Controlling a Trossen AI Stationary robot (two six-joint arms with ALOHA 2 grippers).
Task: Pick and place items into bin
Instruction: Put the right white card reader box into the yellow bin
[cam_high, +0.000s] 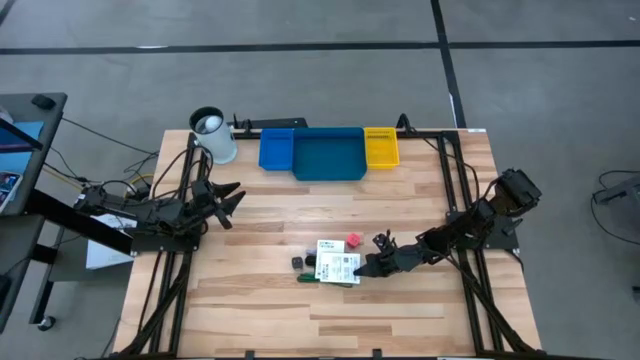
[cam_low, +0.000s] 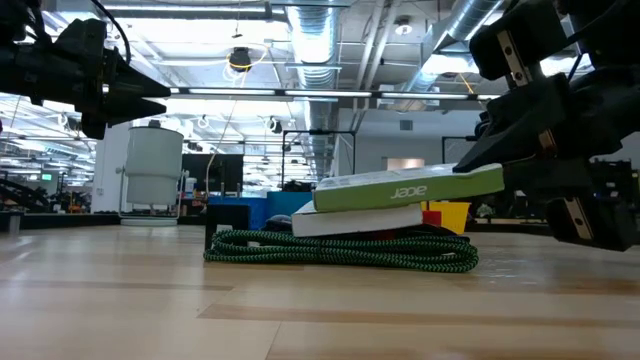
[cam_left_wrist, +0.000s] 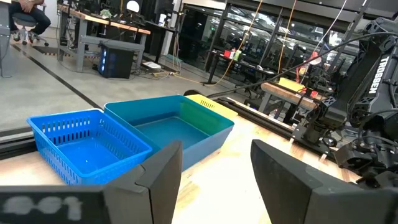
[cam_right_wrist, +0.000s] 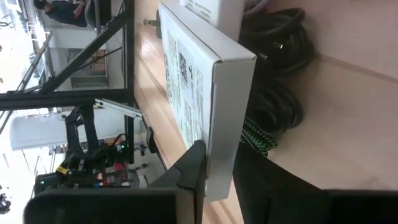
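Observation:
A flat white box with green print (cam_high: 337, 262) lies at the table's middle on a green-black braided cable (cam_low: 340, 250). Its green side (cam_low: 410, 190) shows in the low view. A pink-red cube (cam_high: 353, 241) sits just beyond it and a black block (cam_high: 298, 262) to its left. My right gripper (cam_high: 363, 268) is shut on the box's right end. My left gripper (cam_high: 233, 195) hovers open above the table's left part, touching nothing, and faces the bins (cam_left_wrist: 180, 127). My right gripper (cam_right_wrist: 219, 152) pinches the white box by its edge at the right end (cam_right_wrist: 221, 168), one finger (cam_right_wrist: 193, 168) on each flat face. It comes slanting from the table's right. The box sits tilted, its right end raised (cam_low: 480, 180) and its left end resting on a white piece (cam_low: 350, 222) on the cable.
A blue basket (cam_high: 275, 148), a teal bin (cam_high: 327, 155) and a yellow bin (cam_high: 381, 146) stand in a row at the far edge. A white cylindrical cup (cam_high: 213, 135) stands left of them. Black cable coils (cam_right_wrist: 280, 62) lie beside the box.

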